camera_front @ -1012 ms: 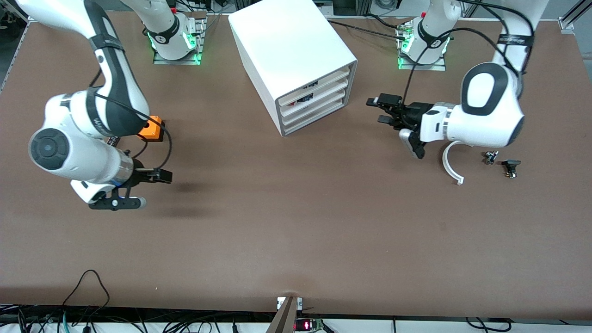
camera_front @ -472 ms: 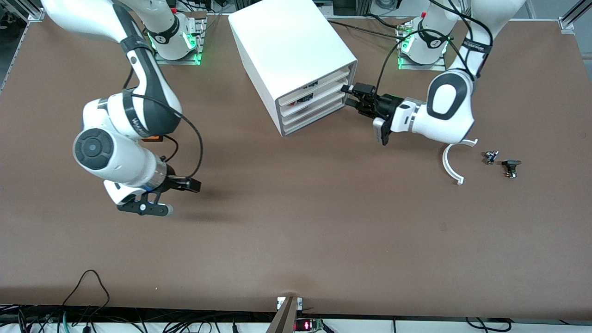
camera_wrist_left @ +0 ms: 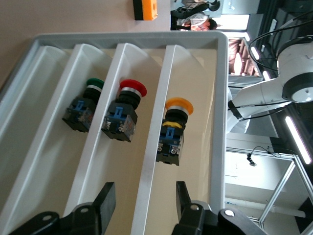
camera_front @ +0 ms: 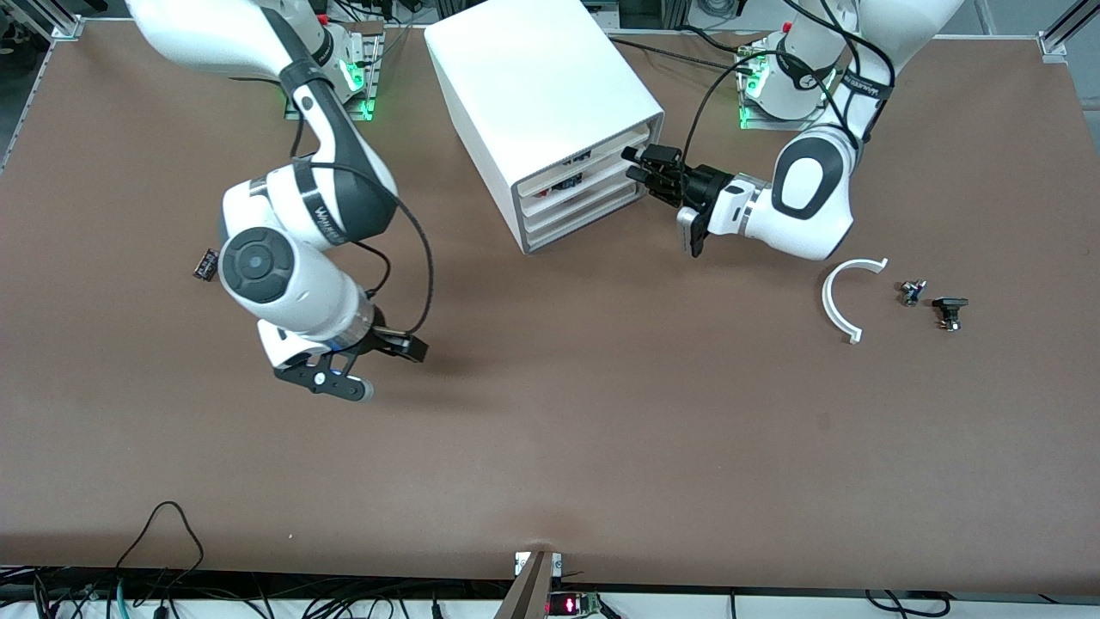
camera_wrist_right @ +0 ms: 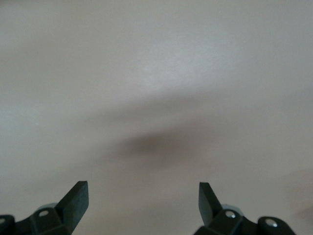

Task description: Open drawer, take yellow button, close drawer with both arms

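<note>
Left claw (camera_front: pixel 643 166) at drawer unit (camera_front: pixel 550 120)

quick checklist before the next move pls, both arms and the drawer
1. Left pincer open: ok, fingers apart at the front of the drawer cabinet.
2. Drawer pulled out: not ok, none sticks out.
3. Button found: ok, orange-yellow cap, beside the red-capped button.
4. Left pincer lined up on the right drawer's edge: cannot tell.
5. Right pincer free: ok, open, empty, over bare table.
</note>
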You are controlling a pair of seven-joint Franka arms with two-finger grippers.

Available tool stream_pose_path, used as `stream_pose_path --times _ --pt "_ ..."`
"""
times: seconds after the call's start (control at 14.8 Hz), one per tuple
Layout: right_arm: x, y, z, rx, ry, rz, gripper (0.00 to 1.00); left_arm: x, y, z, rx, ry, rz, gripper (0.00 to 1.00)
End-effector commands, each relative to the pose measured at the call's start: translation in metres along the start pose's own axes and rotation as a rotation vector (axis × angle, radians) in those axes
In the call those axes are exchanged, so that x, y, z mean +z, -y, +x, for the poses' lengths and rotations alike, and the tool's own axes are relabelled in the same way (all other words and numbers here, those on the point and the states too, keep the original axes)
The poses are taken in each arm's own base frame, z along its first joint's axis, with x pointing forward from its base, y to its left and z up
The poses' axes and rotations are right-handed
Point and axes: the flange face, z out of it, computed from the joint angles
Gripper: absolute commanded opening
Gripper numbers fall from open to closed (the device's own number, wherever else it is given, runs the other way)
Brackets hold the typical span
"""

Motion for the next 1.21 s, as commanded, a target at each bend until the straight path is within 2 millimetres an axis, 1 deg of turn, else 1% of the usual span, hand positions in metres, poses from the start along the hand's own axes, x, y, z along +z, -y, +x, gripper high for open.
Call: stream_pose_path --times 0.0,0.13,0.2,0.27,0.34,0.47,0.54,0.61,0.74,0.81,1.01,1.15 --pt "-0.002 0.024 -0.001 0.075 -0.003 0.025 1.00 0.016 0.014 -0.012 0.027 -0.022 -0.039 0.57" --pt "-0.005 0.042 -0.010 0.101 -0.012 0.042 1.00 0.020 0.017 -0.017 0.013 -0.031 -0.054 0.55" --pt "-0.010 0.048 -0.012 0.136 -0.016 0.051 1.00 0.028 0.017 -0.019 0.026 -0.015 -0.060 0.44" --pt "-0.011 0.059 -0.019 0.164 -0.011 0.064 1.00 0.034 0.017 -0.019 0.031 -0.008 -0.067 0.36" --pt "-0.017 0.068 -0.026 0.190 -0.009 0.081 1.00 0.036 0.017 -0.019 0.028 -0.009 -0.072 0.30" --pt "-0.016 0.081 -0.038 0.231 -0.004 0.086 1.00 0.036 0.019 -0.019 0.025 -0.010 -0.073 0.08" --pt "-0.015 0.088 -0.044 0.261 -0.003 0.086 1.00 0.036 0.019 -0.019 0.025 -0.010 -0.073 0.00" --pt "-0.013 0.095 -0.051 0.292 -0.002 0.084 1.00 0.033 0.019 -0.017 0.026 -0.016 -0.073 0.00" --pt "-0.012 0.105 -0.057 0.359 -0.001 0.092 1.00 0.028 0.018 -0.015 0.026 -0.025 -0.074 0.00" --pt "-0.015 0.110 -0.060 0.384 -0.001 0.100 1.00 0.024 0.020 -0.013 0.024 -0.030 -0.074 0.00" --pt "-0.014 0.122 -0.073 0.428 0.003 0.101 1.00 0.010 0.020 0.000 0.031 -0.049 -0.075 0.00" --pt "-0.017 0.129 -0.082 0.458 0.007 0.107 1.00 -0.005 0.023 0.013 0.047 -0.052 -0.061 0.00"
